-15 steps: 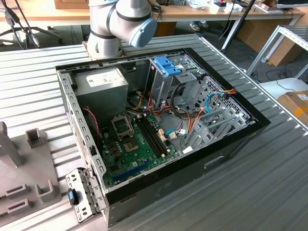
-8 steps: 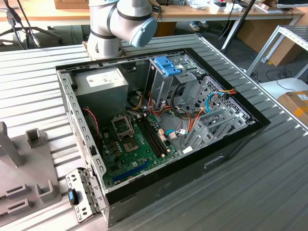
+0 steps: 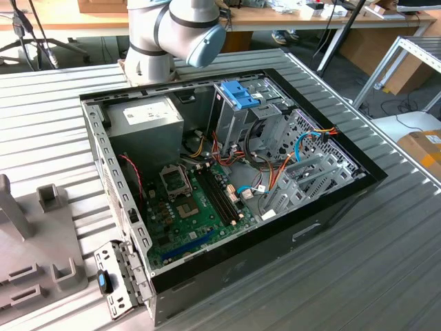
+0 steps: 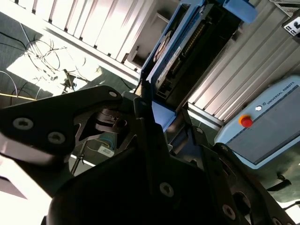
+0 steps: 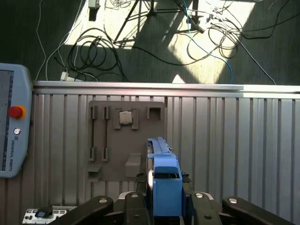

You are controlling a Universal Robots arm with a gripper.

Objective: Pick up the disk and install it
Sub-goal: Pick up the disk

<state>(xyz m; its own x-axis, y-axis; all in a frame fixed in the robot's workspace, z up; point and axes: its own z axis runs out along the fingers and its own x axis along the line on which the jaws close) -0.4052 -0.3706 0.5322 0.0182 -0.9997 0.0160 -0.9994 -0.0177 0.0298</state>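
Floor: dark carpet (image 5: 154,47) beyond the table edge, sunlit in patches. Loose black and blue cables (image 5: 93,51) lie on it in loops.
Table: ribbed light-metal table (image 3: 386,262) with parallel grooves and a straight rim.
Exterior view's left: matt grey moulded fixture plate (image 3: 34,234) with upright blocks and slots. In the first wrist view a square processor chip (image 5: 125,117) sits in one of its recesses.
Centre: computer case (image 3: 289,238) with black sheet-metal walls, lying on its side with the top open. Inside, from the exterior view's left, are a grey power-supply box (image 3: 148,117), a green motherboard (image 3: 186,214) and a perforated bare-metal drive cage (image 3: 275,138) carrying blue tabs.
Arm: grey arm (image 3: 179,31) with blue joint caps, standing behind the case.
Disk: the disk (image 5: 161,154) is flat and rectangular with a light-blue plastic frame. It is seen nearly edge-on, with a dark body in the second wrist view.
Disk location: in the gripper, over the ribbed table and well above the plate's edge.
Gripper: the gripper (image 5: 164,180) is clenched on the disk, with black fingers (image 5: 141,192) pressed to both faces.
Pendant: pale-blue teach pendant (image 5: 11,126) with a red button, lying on the table apart from the plate.
Open room: bare ribs run along the case's front wall and out to the exterior view's right.
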